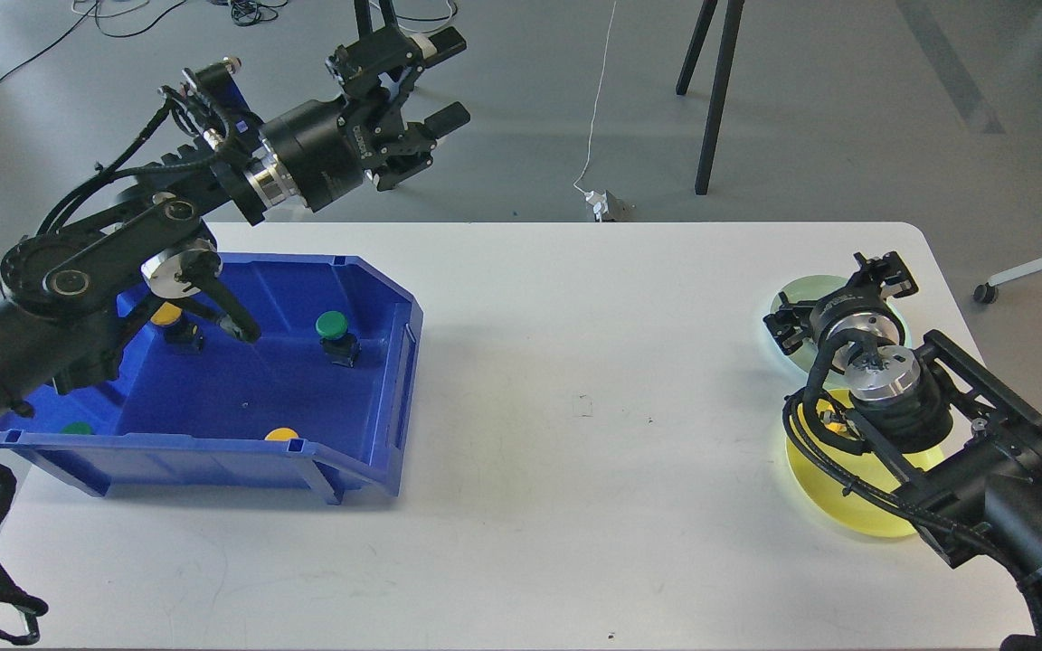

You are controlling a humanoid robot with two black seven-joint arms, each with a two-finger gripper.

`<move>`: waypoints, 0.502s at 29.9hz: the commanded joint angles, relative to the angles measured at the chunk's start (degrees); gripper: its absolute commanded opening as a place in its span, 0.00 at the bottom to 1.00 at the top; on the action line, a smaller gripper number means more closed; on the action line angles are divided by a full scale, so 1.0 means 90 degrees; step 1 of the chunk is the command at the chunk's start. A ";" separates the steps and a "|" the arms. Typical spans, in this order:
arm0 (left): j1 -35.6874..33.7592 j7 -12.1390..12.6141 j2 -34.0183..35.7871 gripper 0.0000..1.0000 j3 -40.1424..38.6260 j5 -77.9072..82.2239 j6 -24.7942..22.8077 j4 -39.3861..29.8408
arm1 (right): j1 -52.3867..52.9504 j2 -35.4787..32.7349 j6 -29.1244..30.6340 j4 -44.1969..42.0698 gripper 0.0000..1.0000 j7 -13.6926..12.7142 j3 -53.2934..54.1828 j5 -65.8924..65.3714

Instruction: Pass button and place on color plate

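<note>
My right gripper [835, 298] points down over the pale green plate [793, 291] at the table's right edge. It is seen from behind, so its fingers show at either side and anything between them is hidden. The green button it carried earlier is out of sight. The yellow plate [847, 506] lies just in front, partly under my right arm. My left gripper [445, 80] is open and empty, raised high beyond the table's far edge. The blue bin [213, 452] at the left holds a green button [333, 324], a yellow button [165, 314], another green one [78, 428] and another yellow one [281, 434].
The white table [575, 407] stretches between the bin and the plates. Black tripod legs [711, 99] and a white cable [598, 108] are on the floor behind the table. My left arm's elbow link [105, 271] hangs over the bin's back left part.
</note>
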 commanded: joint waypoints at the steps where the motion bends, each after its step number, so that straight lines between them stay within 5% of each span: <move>1: 0.0111 0.0000 0.0419 0.95 -0.0004 -0.0668 -0.0001 0.0093 | 0.0591 -0.0945 0.0287 0.0968 0.97 -0.0012 -0.1185 -0.0497; 4: 0.0306 0.0000 0.0614 0.96 -0.0033 -0.0726 -0.0001 0.0376 | 0.1148 -0.1960 0.1162 0.1671 0.97 0.0066 -0.2075 -0.0595; 10: 0.0843 0.0000 0.0703 0.98 -0.0792 -0.0746 -0.0001 0.0533 | 0.1510 -0.2940 0.4687 0.1732 0.97 0.0505 -0.2029 -0.0498; 15: 0.1254 0.0000 0.0586 0.98 -0.1459 -0.0736 -0.0001 0.0533 | 0.1452 -0.2765 0.4975 0.1293 0.97 0.0525 -0.1834 -0.0429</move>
